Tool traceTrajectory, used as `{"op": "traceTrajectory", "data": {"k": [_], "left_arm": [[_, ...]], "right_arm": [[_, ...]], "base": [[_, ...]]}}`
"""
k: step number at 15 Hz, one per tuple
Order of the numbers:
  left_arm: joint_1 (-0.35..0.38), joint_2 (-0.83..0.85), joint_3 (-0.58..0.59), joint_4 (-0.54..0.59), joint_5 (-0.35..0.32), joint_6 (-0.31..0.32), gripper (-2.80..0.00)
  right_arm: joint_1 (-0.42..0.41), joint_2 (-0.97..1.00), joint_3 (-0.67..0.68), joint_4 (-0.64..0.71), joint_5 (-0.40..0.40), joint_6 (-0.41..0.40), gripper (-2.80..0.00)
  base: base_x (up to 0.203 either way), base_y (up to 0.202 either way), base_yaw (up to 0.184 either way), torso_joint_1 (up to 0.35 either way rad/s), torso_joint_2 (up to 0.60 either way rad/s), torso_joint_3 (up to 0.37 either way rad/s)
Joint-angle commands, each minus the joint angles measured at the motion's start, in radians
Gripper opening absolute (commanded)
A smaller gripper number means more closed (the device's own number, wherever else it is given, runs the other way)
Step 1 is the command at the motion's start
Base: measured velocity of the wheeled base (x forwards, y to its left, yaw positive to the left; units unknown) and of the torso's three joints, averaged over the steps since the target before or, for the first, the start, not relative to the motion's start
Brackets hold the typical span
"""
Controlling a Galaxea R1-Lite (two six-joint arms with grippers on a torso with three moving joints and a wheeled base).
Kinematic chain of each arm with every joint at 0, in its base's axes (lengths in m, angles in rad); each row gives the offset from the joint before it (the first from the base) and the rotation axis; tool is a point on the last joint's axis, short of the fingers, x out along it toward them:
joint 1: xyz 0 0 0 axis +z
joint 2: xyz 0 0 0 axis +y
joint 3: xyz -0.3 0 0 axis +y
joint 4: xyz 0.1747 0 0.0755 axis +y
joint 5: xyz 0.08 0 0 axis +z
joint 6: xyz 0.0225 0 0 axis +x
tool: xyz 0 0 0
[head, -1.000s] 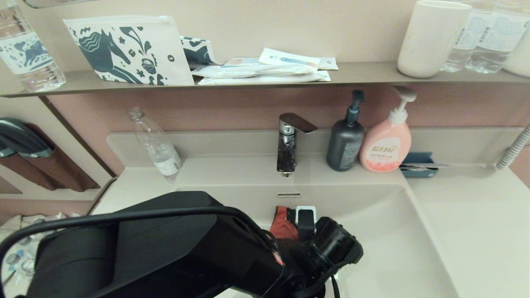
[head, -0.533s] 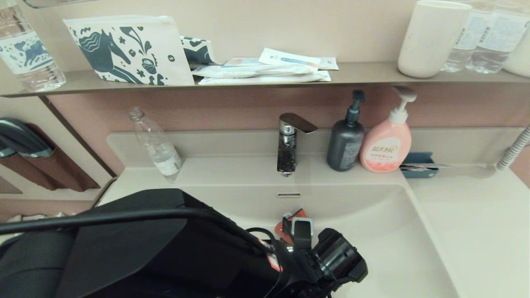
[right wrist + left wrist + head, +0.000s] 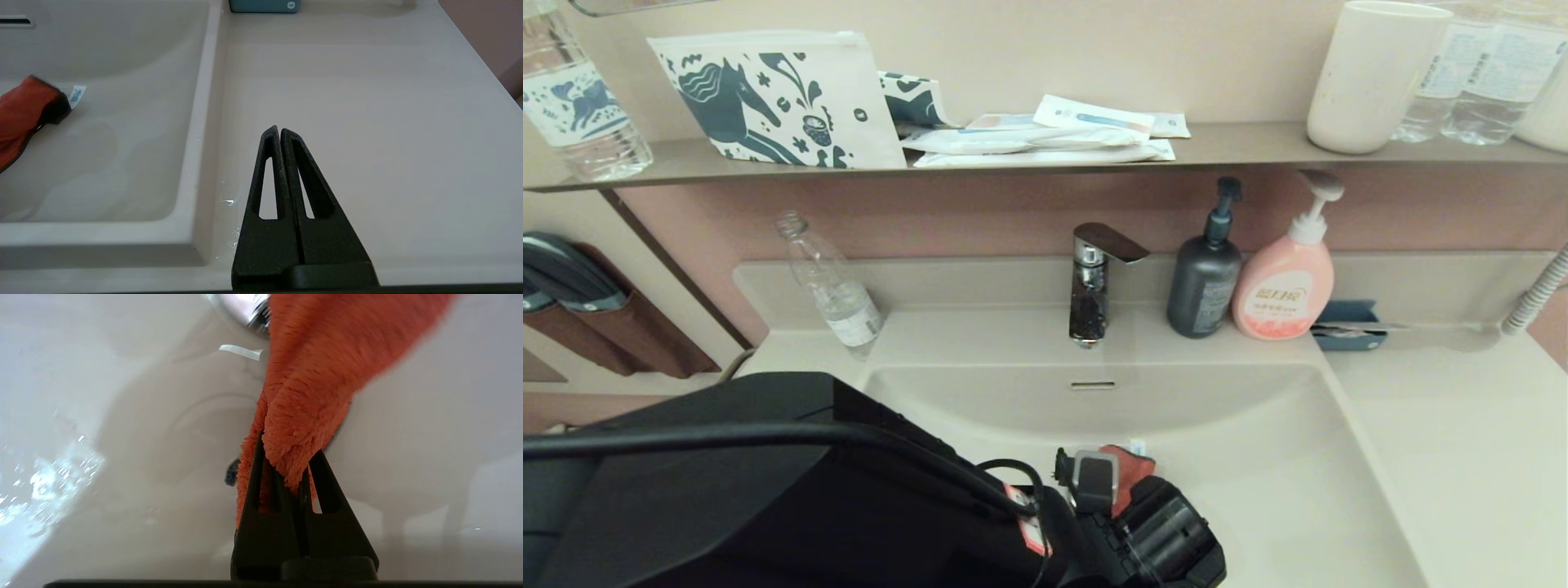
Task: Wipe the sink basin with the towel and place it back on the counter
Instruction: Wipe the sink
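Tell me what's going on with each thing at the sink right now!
left gripper: shut on the towel, down in the basin.
towel: bunched, pinched at one end, trailing over the basin floor.
sink basin: wet, with droplets.
drain plug: partly hidden by the towel.
right gripper: shut, empty, idle over the counter.
faucet: no water running.
clear bottle: uncapped, leaning, almost empty.

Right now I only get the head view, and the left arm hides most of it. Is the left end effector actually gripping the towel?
Observer: Yes. The left wrist view shows the left end effector shut on the towel.
Operator: Where's the drain?
Observer: The chrome drain plug is just beyond the towel, partly covered by it.
Operator: Right arm?
Observer: The right end effector is shut and empty, parked over the counter beside the sink basin.
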Motion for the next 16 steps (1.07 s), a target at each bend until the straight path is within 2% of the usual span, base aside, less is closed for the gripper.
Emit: {"op": "traceTrajectory", "data": {"k": [1,5,8,10,12,14,16], "left_arm": [[0.011,-0.024,0.059,-0.001,-0.004,-0.005,-2.8],[0.033,-0.073,0.135,-0.001,-0.022,0.008,-2.8],[0.069,-0.11,0.177,-0.002,-0.023,0.046,-2.8],[0.097,-0.118,0.228,-0.041,-0.023,0.069,-2.8],[0.126,-0.126,0.302,-0.138,-0.023,0.125,-2.8],[0.17,-0.145,0.385,-0.266,-0.022,0.217,-2.8],[0.18,-0.188,0.432,-0.322,-0.022,0.284,-2.8]], "right_arm": [[0.0,0.001,0.0,0.0,0.0,0.0,-2.8],[0.0,0.001,0.0,0.0,0.0,0.0,-2.8],[0.0,0.001,0.0,0.0,0.0,0.0,-2.8],[0.0,0.001,0.0,0.0,0.0,0.0,-2.8],[0.0,0.001,0.0,0.0,0.0,0.0,-2.8],[0.0,0.001,-0.002,0.0,0.0,0.0,-2.8],[0.0,0.001,0.0,0.0,0.0,0.0,-2.8]], "base": [[0.0,0.0,0.0,0.0,0.0,0.0],[0.0,0.0,0.0,0.0,0.0,0.0],[0.0,0.0,0.0,0.0,0.0,0.0],[0.0,0.0,0.0,0.0,0.0,0.0],[0.0,0.0,0.0,0.0,0.0,0.0],[0.0,0.0,0.0,0.0,0.0,0.0],[0.0,0.0,0.0,0.0,0.0,0.0]]}}
